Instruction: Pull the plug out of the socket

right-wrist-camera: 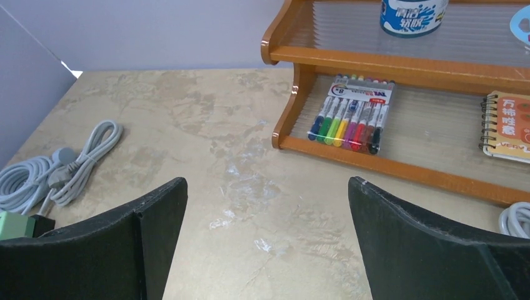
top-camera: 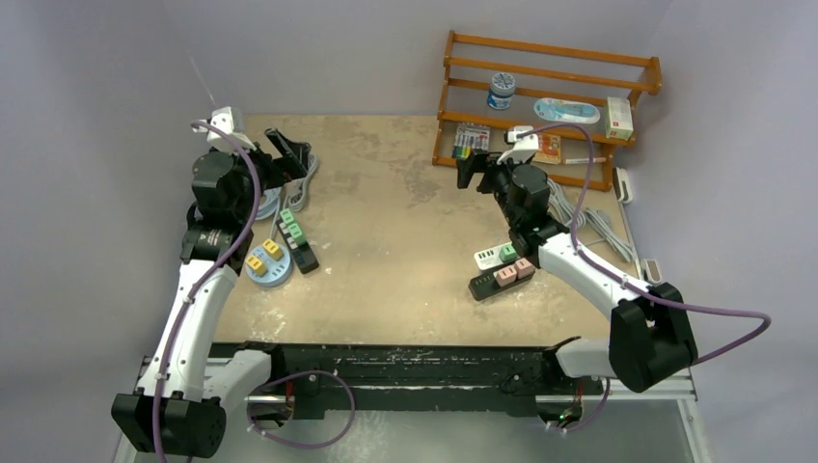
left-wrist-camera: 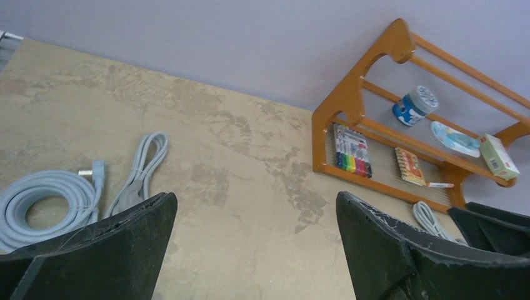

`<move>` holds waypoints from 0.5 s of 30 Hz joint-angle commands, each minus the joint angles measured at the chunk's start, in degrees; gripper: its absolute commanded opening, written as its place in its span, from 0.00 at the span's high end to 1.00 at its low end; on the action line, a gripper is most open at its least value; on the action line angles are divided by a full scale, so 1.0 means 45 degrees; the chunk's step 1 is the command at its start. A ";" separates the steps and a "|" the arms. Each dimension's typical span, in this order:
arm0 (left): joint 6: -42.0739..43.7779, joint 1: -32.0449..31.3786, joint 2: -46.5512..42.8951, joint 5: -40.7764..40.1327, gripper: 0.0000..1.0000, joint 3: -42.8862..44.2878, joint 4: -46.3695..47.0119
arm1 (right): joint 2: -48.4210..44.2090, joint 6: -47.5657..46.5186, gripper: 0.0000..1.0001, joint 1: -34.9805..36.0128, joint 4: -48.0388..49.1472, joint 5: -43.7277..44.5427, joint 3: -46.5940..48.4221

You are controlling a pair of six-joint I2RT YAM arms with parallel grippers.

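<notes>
Nothing of the task looks done yet: as far as the top view shows, every plug sits in its socket. On the right side of the table [top-camera: 386, 207] a black power strip [top-camera: 485, 285] carries pink plugs [top-camera: 514, 272], and touching or just beside it a white power strip [top-camera: 484, 258] holds one green plug [top-camera: 507, 253]. On the left side, a second black strip [top-camera: 305, 258] has green plugs [top-camera: 290, 225], with a round blue socket block [top-camera: 273, 275] bearing yellow plugs [top-camera: 263, 256] just beside it. The task does not say which plug is meant, and I cannot tell from the pictures. The left arm [top-camera: 203, 294] and right arm [top-camera: 579, 270] are both raised off the table, their jaws spread wide and holding nothing; each wrist view shows only bare table, coiled cables [left-wrist-camera: 44, 194] and the wooden shelf [right-wrist-camera: 387, 165] between the black fingers. The right arm's jaws hang beyond the pink plugs, towards the shelf, not over them. All the work remains: choose a plug, descend, pinch it, and pull it free, probably with the other arm steadying the strip.
</notes>
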 commanded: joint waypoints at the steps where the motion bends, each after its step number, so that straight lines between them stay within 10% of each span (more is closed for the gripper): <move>1: 0.0148 0.0031 -0.0342 -0.1466 0.01 -0.0580 0.1115 | -0.0209 0.0818 0.00 -0.0057 -0.0442 -0.0263 0.0386; 8: -0.0222 0.0031 -0.0546 -0.4077 0.01 -0.0364 0.0383 | 0.0595 0.6562 0.00 -0.5051 -0.0156 -0.6168 -0.0883; 15: -0.0111 0.0031 -0.1298 -0.3220 0.01 -0.1390 0.1131 | 0.0012 0.4343 0.00 -0.4746 -0.6483 -0.0989 0.1586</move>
